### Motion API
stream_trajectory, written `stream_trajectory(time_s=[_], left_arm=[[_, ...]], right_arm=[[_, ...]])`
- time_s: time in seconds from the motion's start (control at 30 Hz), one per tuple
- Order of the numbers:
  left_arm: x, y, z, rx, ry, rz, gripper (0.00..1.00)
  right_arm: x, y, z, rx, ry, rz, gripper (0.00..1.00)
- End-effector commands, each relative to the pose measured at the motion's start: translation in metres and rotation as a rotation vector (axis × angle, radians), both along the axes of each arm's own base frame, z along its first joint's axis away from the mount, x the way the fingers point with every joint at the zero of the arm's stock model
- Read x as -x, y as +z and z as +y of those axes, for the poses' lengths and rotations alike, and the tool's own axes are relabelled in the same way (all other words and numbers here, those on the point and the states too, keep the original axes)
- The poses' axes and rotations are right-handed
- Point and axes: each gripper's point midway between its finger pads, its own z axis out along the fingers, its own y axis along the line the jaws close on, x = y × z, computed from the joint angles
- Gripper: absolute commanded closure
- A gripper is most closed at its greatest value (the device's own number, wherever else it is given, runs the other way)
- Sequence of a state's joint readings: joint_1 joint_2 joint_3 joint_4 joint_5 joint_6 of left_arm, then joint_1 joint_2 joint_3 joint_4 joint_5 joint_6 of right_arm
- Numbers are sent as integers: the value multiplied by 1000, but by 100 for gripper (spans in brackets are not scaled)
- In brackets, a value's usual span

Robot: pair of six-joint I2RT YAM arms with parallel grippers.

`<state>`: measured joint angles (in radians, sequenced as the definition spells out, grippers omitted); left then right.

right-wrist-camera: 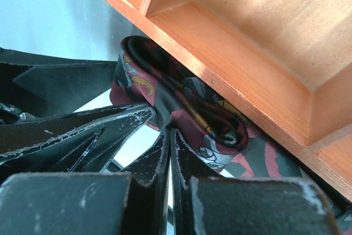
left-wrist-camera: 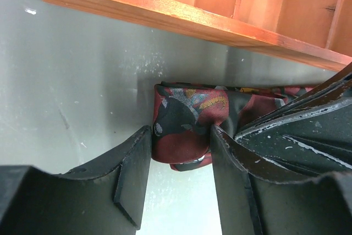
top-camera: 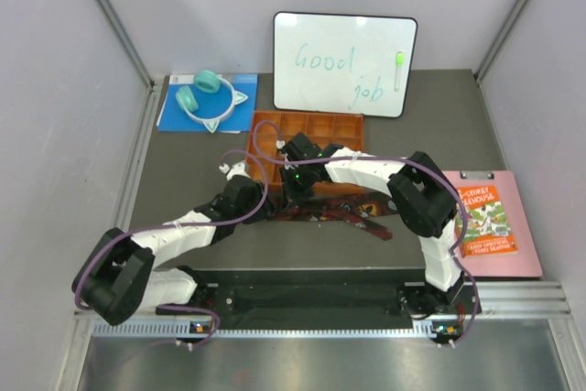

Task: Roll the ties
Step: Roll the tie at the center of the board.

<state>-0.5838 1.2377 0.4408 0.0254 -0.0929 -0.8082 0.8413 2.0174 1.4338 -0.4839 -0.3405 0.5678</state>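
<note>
The tie is dark maroon with a black pattern. Its loose length lies on the table in front of the orange wooden tray. One end is rolled into a small coil right against the tray's front wall. My left gripper has a finger on each side of the coil and touches it on both sides. My right gripper is shut, pinching tie fabric beside the coil, under the tray wall. Its fingers press against the left gripper's right finger. Both grippers meet at the tray's front.
A whiteboard reading "Good job" leans at the back with a green marker. Teal headphones lie on a blue sheet at the back left. A pink clipboard with a book lies at the right.
</note>
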Motion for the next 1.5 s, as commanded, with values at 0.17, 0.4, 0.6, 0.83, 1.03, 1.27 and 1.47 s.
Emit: stream_trajectory(time_s=[0.17, 0.4, 0.6, 0.83, 1.03, 1.27, 1.47], left_arm=[[8, -9, -6, 38, -33, 26, 53], [5, -4, -12, 65, -36, 16, 74], [1, 5, -6, 0, -29, 30, 86], [2, 24, 19, -156, -9, 29, 88], [8, 43, 33, -219, -19, 24, 88], [25, 63, 46, -272, -45, 56, 88], [29, 75, 27, -213, -119, 96, 87]], right_arm=[[-8, 17, 1, -34, 1, -53, 100], [-8, 13, 0, -27, 0, -47, 100], [-7, 13, 0, -27, 2, -44, 100], [0, 16, 3, -39, 4, -29, 100], [11, 16, 14, -44, 19, -24, 100], [20, 28, 34, -69, 41, -31, 100], [34, 29, 55, -72, 70, -25, 100]])
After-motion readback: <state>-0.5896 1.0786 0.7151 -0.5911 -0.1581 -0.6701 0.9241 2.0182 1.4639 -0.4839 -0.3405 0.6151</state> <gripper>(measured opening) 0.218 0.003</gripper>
